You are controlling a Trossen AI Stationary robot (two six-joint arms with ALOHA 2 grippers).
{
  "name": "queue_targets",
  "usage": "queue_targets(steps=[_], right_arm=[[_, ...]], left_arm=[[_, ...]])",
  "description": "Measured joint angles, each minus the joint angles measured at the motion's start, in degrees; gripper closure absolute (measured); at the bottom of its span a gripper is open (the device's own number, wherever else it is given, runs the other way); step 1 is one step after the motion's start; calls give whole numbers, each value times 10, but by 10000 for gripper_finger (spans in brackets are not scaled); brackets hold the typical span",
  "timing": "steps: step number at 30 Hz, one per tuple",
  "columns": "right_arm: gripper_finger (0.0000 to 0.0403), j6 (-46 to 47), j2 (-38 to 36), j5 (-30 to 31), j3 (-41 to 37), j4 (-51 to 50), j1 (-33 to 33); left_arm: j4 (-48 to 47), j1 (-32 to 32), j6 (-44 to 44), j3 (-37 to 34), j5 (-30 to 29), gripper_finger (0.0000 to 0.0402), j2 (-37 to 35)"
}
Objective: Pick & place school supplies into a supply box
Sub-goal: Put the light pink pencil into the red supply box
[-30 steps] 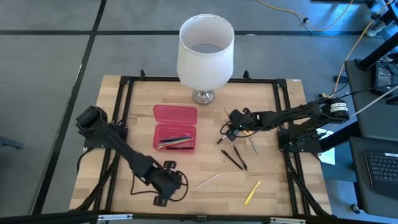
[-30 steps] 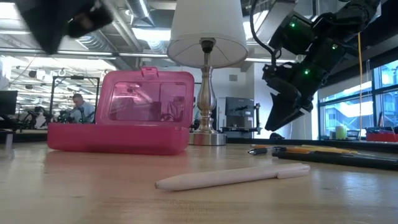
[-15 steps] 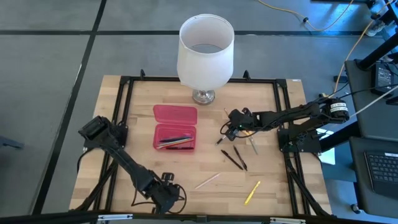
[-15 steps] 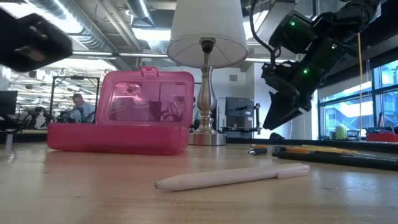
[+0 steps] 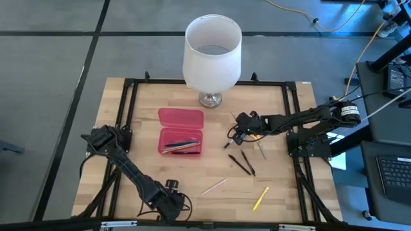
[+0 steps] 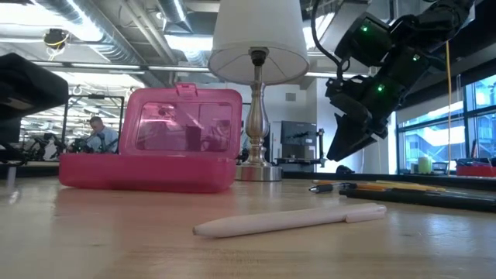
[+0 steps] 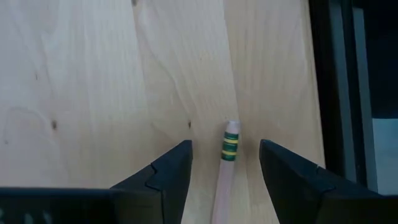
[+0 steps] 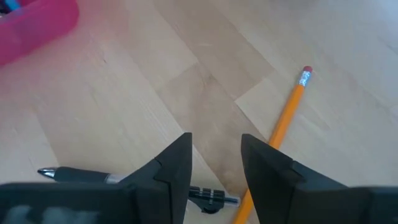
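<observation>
The pink box [image 5: 181, 135] lies open near the middle of the table [image 5: 282, 192], lid [image 6: 184, 120] tipped back toward twelve o'clock, with a few pens and pencils [image 5: 180, 146] already in its tray. You have more to collect: a pale pen [image 5: 214, 186] at about five o'clock from the box, a yellow pencil [image 5: 260, 198] further out the same way, two dark pens [image 5: 242, 164] at four o'clock, and an orange pencil [image 8: 278, 138] under the right arm.

Your left gripper [image 7: 226, 163] sits low at the table's six o'clock edge, fingers spread wide and straddling a pale pencil [image 7: 225, 174] with a green-and-yellow band; the fingers stand clear of it on both sides, so nothing is held yet. Keep the pencil centred in the gap, come straight down, and close across the shaft rather than the eraser end so it does not pivot out.

Your right gripper [image 8: 215, 163] hovers at three o'clock from the box, fingers partly apart and empty, over a dark pen [image 8: 84, 176] and an orange pencil.

No brand or readable writing shows; the blue mark on the metal band at the orange pencil's eraser end cannot be read.
</observation>
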Motion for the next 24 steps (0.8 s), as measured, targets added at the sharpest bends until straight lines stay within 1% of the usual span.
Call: queue_targets(steps=[3, 7, 24], right_arm=[[261, 0, 0, 0, 0, 0, 0], [261, -1, 0, 0, 0, 0, 0], [261, -2, 0, 0, 0, -1, 0]], left_arm=[[-14, -4, -5, 0, -13, 228, 1], [-27, -13, -13, 1, -43, 252, 4], [-23, -16, -6, -2, -67, 369, 5]])
